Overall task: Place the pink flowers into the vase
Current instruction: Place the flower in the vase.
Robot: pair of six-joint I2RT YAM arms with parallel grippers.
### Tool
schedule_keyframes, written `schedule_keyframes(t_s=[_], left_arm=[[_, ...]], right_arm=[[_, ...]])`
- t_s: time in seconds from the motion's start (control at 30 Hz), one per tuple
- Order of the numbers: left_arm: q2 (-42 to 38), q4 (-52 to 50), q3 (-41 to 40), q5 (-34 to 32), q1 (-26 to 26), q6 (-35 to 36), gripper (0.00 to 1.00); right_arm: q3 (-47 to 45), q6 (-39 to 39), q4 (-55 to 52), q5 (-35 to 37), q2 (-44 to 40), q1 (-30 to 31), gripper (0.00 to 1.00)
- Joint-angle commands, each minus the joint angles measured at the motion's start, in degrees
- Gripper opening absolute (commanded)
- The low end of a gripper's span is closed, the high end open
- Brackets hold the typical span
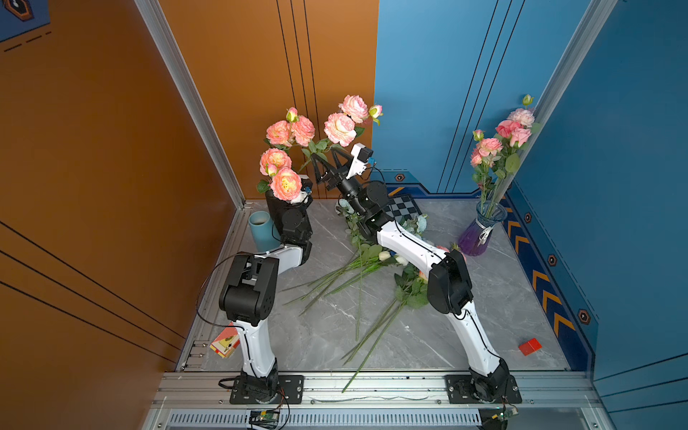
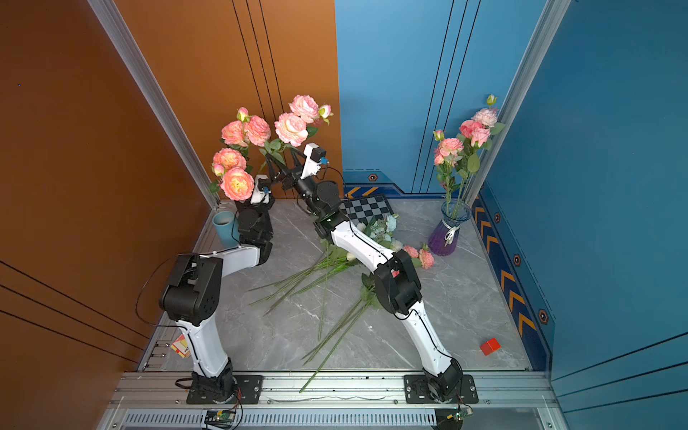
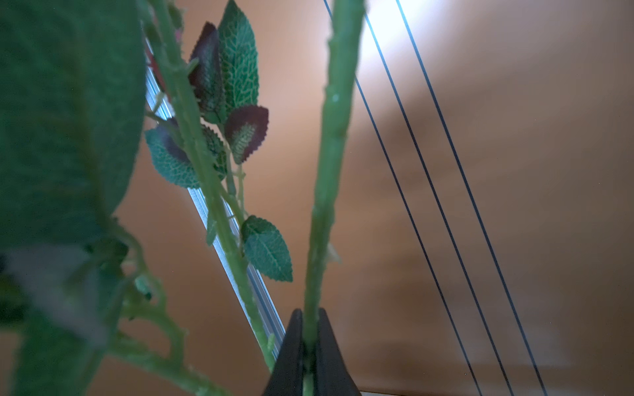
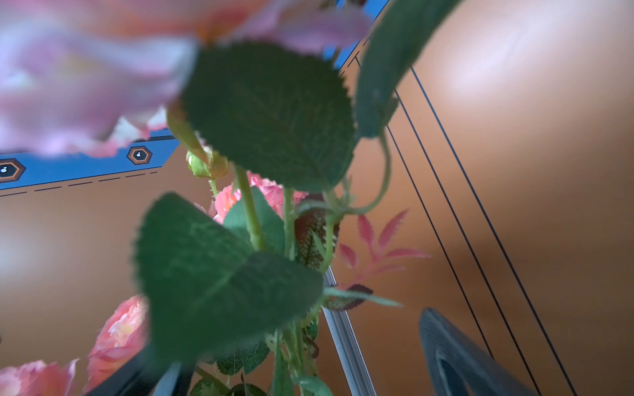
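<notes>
A bunch of pink flowers (image 1: 288, 132) (image 2: 244, 132) is held high at the back left, near the orange wall. My left gripper (image 3: 310, 331) is shut on one green stem (image 3: 329, 178); in both top views blooms hide its fingers. My right gripper (image 1: 324, 154) (image 2: 283, 156) (image 4: 291, 339) stands open just below the blooms, with leafy stems (image 4: 291, 343) of the bunch between its spread fingers. The purple glass vase (image 1: 478, 232) (image 2: 448, 231) stands at the back right and holds pink flowers (image 1: 502, 141). More pink flowers (image 2: 420, 257) lie on the table by the right arm.
White roses (image 1: 385, 256), pale blue sprays (image 2: 387, 225) and long green stems (image 1: 335, 283) lie mid-table. A teal cup (image 1: 260, 231) stands at back left beside the left arm. A checkered board (image 1: 404, 208) is at the back, a red block (image 1: 529, 346) front right, a card box (image 1: 225, 344) front left.
</notes>
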Motion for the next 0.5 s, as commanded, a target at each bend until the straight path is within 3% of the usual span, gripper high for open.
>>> schedule_keyframes(t_s=[0.0,0.47], left_arm=[[-0.66,-0.81,1.5,-2.59,0.21,-2.67,0.0],[-0.33,-4.7,2.32,-3.09,2.21,-6.98,0.0]], right_arm=[[-2.87,0.67,3.75,-1.78,-3.63,-1.66,1.0],[-17.6,2.55,10.84,-0.97,-9.06,-2.82,1.0]])
